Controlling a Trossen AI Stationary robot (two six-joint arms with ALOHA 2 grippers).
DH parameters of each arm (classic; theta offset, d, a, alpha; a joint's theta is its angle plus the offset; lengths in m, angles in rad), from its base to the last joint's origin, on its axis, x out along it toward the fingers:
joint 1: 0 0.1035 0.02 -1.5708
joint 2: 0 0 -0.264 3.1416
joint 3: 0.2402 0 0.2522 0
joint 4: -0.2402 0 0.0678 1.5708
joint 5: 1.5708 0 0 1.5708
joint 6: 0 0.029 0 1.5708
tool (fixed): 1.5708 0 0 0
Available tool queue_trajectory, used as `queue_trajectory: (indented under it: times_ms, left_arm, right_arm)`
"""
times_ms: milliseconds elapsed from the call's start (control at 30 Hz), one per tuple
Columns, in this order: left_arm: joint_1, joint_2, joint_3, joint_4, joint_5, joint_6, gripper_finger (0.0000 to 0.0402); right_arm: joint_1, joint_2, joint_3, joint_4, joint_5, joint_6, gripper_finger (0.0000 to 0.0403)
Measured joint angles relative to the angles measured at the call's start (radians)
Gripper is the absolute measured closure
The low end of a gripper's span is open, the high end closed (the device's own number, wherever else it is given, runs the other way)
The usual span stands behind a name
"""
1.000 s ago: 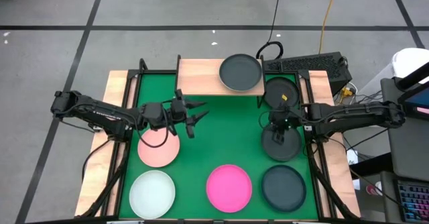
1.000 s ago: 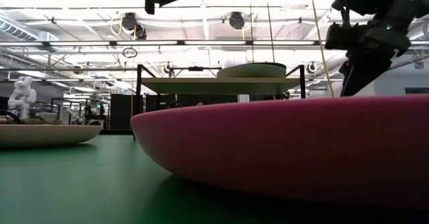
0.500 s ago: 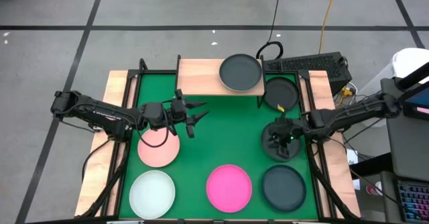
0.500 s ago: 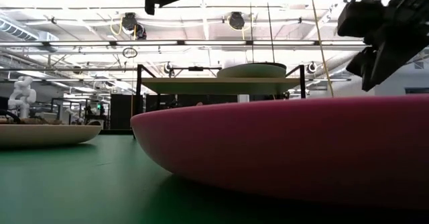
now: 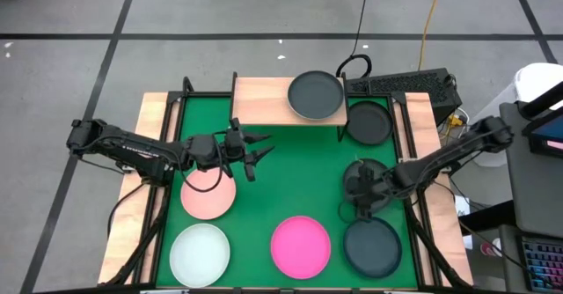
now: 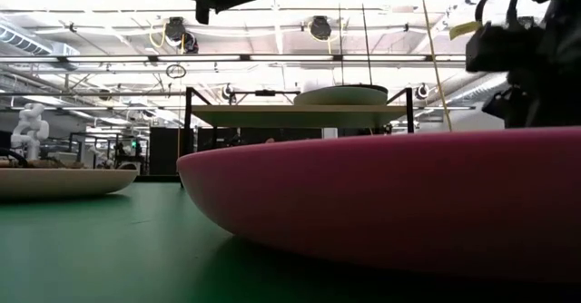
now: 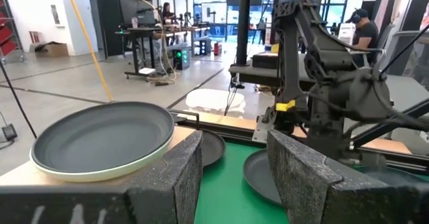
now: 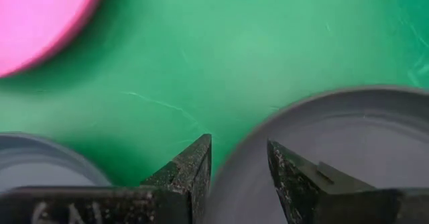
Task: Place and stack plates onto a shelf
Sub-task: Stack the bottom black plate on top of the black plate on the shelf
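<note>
Green mat (image 5: 290, 180) covers the wooden counter (image 5: 149, 118), with grey floor all around it. Nearest the front edge lie three round plates in a row: a whitish plate (image 5: 200, 253) on the left, a bright magenta plate (image 5: 301, 246) in the middle and a dark grey plate (image 5: 372, 246) on the right. Just behind the whitish one is a pale pink plate (image 5: 208, 194). The left tool (image 5: 258, 153) hangs in the air above the mat, just past the pink plate's far edge, with its two fingers apart and nothing between them. The right tool (image 5: 361, 194) is low at the edge of another dark round plate (image 5: 368, 188), which sits on the mat just behind the front dark grey one. Its fingers (image 8: 191, 167) are a little apart, one on each side of that plate's rim, not yet closed on it. Farther back, one more dark plate (image 5: 369, 123) lies on the mat near the right side. At the far edge stands the small light-wood shelf (image 5: 259, 100) on thin black legs, and a dark grey plate with a pale underside (image 5: 315, 95) rests on its right half.
</note>
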Motion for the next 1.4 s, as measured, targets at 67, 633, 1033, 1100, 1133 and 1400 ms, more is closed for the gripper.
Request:
queue_trajectory:
  times_ms: [67,633,1033,1100,1133,1400]
  left_arm:
    - [-0.002,0.0,0.0,-0.001,0.0,0.0,0.0229]
    - [-0.004,0.0,0.0,-0.014,0.0,-0.003,0.0229]
    - [-0.004,0.0,0.0,-0.014,0.0,0.002,0.0229]
    - [-0.004,0.0,0.0,-0.014,0.0,0.004,0.0229]
    - [-0.004,0.0,0.0,-0.014,0.0,0.004,0.0229]
    - [0.0,0.0,0.0,-0.016,0.0,0.007,0.0229]
  right_arm:
    - [0.007,0.03,0.001,0.001,0.006,0.02,0.0273]
    - [0.01,0.122,0.021,-0.077,0.075,0.025,0.0393]
    - [0.077,0.08,0.308,-0.208,0.195,-0.142,0.0402]
    - [0.08,0.077,0.354,-0.216,0.235,-0.201,0.0402]
    - [0.08,0.077,0.377,-0.218,0.265,-0.236,0.0402]
    - [-0.051,0.076,0.498,-0.135,0.549,-0.619,0.0402]
